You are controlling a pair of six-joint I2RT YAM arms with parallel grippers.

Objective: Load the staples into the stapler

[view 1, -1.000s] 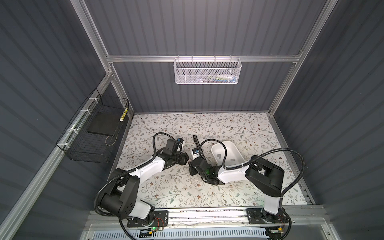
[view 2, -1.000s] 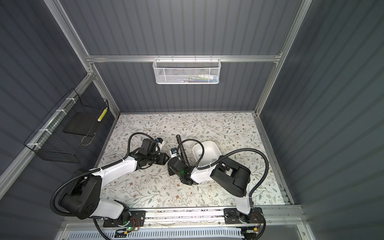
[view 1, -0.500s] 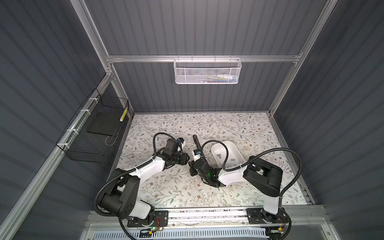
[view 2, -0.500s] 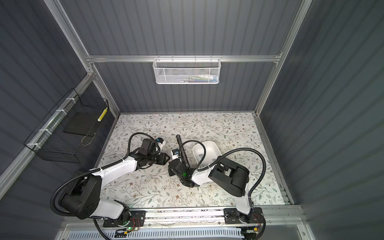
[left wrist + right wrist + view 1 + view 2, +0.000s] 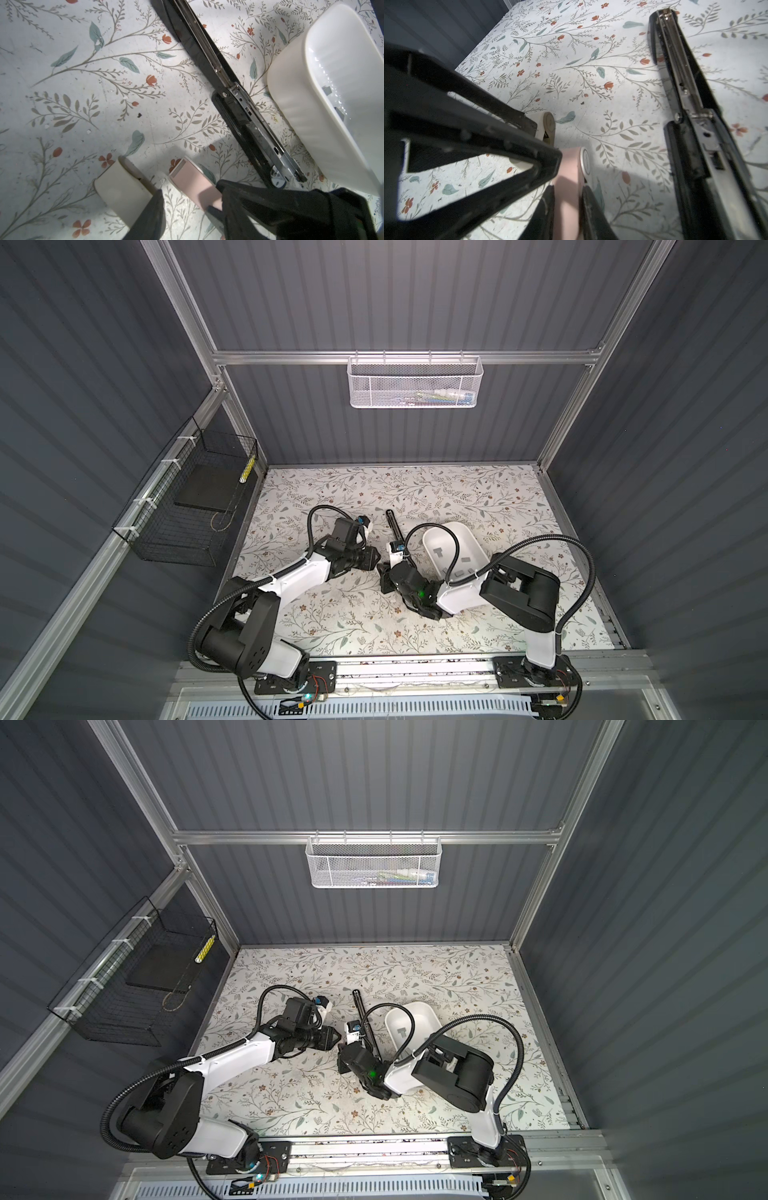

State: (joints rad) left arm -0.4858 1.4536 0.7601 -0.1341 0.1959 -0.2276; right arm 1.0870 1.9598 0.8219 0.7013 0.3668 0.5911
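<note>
Where the stapler [image 5: 245, 116] lies: opened out flat on the floral worktop [image 5: 83, 83], metal channel facing up, just ahead of the left gripper [image 5: 153, 167] and close beside the right gripper [image 5: 383, 574].
Left gripper: released; its black fingers stand apart near a cream piece and a pink piece, low over the surface.
Right gripper: almost tip to tip with the left gripper, near the stapler's front end; I cannot tell whether it is clenched or released.
Staples [image 5: 438, 550]: several grey strips lying loose in the white tray [image 5: 301, 116], beyond the stapler as seen from the left gripper, in neither gripper.
White tray: just beside the stapler, on the side away from the left gripper.
</note>
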